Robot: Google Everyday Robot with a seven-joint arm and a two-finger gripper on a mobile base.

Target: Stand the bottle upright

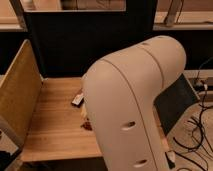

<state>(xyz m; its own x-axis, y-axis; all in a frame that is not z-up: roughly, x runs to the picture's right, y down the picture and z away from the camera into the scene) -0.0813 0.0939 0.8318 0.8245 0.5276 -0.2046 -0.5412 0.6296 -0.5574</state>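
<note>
My large white arm (pixel 132 100) fills the middle and right of the camera view and hides most of the wooden table (pixel 52 125). The gripper is not in view; it is behind or beyond the arm. At the arm's left edge a small dark and white object (pixel 78 99) lies on the table, and a reddish-brown thing (pixel 86 123) peeks out lower down. I cannot tell whether either one is the bottle.
A tall wooden side panel (pixel 17 92) bounds the table on the left. A dark back wall (pixel 75 45) stands behind it. Black cables (pixel 197 132) lie on the floor at the right. The table's front edge (pixel 55 154) is near the bottom left.
</note>
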